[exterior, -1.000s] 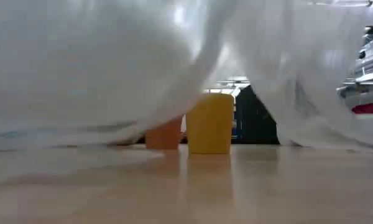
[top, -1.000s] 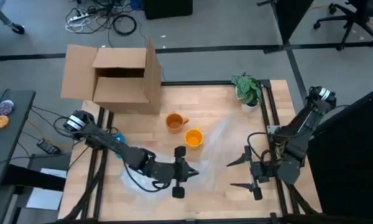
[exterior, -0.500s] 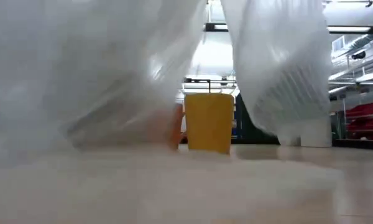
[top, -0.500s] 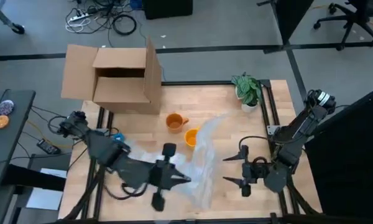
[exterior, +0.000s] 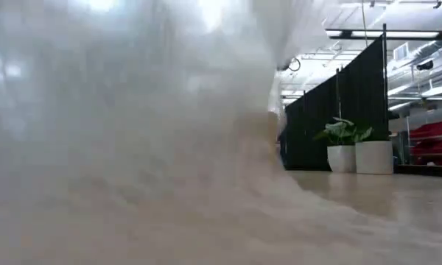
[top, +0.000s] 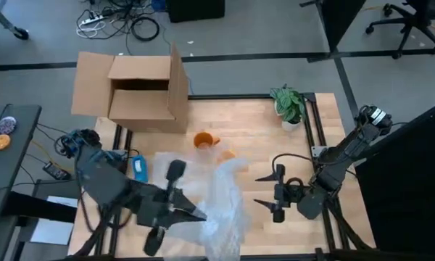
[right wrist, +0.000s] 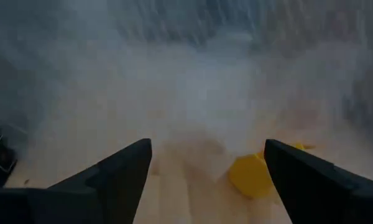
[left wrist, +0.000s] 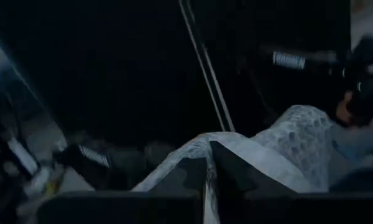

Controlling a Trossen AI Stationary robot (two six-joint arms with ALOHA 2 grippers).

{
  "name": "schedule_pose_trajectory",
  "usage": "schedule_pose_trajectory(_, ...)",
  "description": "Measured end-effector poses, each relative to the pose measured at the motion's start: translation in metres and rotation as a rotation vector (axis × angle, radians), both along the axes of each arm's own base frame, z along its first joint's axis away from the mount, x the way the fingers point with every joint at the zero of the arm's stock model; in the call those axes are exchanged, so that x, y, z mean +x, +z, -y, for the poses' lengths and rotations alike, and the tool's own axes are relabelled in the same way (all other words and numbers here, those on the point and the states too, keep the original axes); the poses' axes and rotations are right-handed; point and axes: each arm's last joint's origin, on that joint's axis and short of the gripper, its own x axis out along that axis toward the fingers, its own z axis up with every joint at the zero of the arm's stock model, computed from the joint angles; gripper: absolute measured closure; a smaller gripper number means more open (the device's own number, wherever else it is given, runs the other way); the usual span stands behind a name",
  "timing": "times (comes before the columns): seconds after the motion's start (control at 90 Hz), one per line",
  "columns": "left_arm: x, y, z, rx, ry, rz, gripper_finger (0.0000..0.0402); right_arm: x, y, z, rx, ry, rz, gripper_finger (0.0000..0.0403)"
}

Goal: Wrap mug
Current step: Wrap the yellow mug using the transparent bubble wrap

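A clear bubble wrap sheet [top: 221, 199] lies bunched in a heap near the table's front middle, and it fills most of the low view [exterior: 132, 147]. The orange mug [top: 203, 139] stands uncovered at the table's centre. The yellow cup [right wrist: 252, 175] beside it sits under the wrap's far edge, mostly veiled in the high view [top: 228, 154]. My left gripper [top: 196, 215] is at the heap's left side, shut on the wrap. My right gripper [top: 264, 194] hovers open to the right of the heap, pointing at the cups. My left gripper pinches a bunched part of the bubble wrap [left wrist: 227, 155] between its two shut fingers [left wrist: 196, 174]. The fingers come roughly level from the table's left. The wrap trails slack from them onto the heap on the table; how many layers, I cannot tell.
An open cardboard box [top: 141, 90] stands at the far left of the table. A potted plant [top: 288, 105] is at the far right. A blue object [top: 139, 167] lies by the left arm. Bare wood shows between the heap and the right gripper.
My left gripper has pulled toward the table's left and near edge, dragging the bubble wrap up and over the yellow cup. The sheet, spread to the right of the cups before, is now heaped at the near middle. My right gripper has moved left toward the cups, staying open.
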Motion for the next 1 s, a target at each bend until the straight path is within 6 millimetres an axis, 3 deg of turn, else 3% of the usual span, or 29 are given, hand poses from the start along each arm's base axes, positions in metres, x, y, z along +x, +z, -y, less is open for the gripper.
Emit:
schedule_pose_trajectory(0.111,-0.004,0.012,-0.009,-0.03,0.007,0.043,0.0402,0.002,0.0,0.002,0.003,-0.004,-0.003,0.011)
schedule_pose_trajectory(0.233,0.004,-0.002,-0.016,0.013,0.036,-0.076,0.0402,0.006,-0.005,0.001,0.002,-0.007,-0.016,0.011)
schedule_pose_trajectory(0.389,0.035,-0.047,-0.022,-0.003,0.125,-0.282,0.04,0.011,-0.017,-0.004,-0.024,0.0,-0.052,0.011)
schedule_pose_trajectory(0.533,0.074,-0.104,-0.035,-0.01,0.222,-0.41,0.0383,0.018,-0.03,-0.007,-0.054,-0.006,-0.088,0.011)
schedule_pose_trajectory(0.689,0.103,-0.159,-0.051,-0.119,0.177,-0.499,0.0345,0.028,-0.047,-0.007,-0.079,-0.018,-0.144,0.011)
schedule_pose_trajectory(0.867,0.103,-0.2,-0.062,-0.136,0.194,-0.726,0.0291,0.05,-0.083,-0.007,-0.054,-0.025,-0.241,0.011)
schedule_pose_trajectory(1.0,0.09,-0.193,-0.066,-0.139,0.248,-0.879,0.0268,0.071,-0.12,-0.005,-0.036,-0.02,-0.307,0.011)
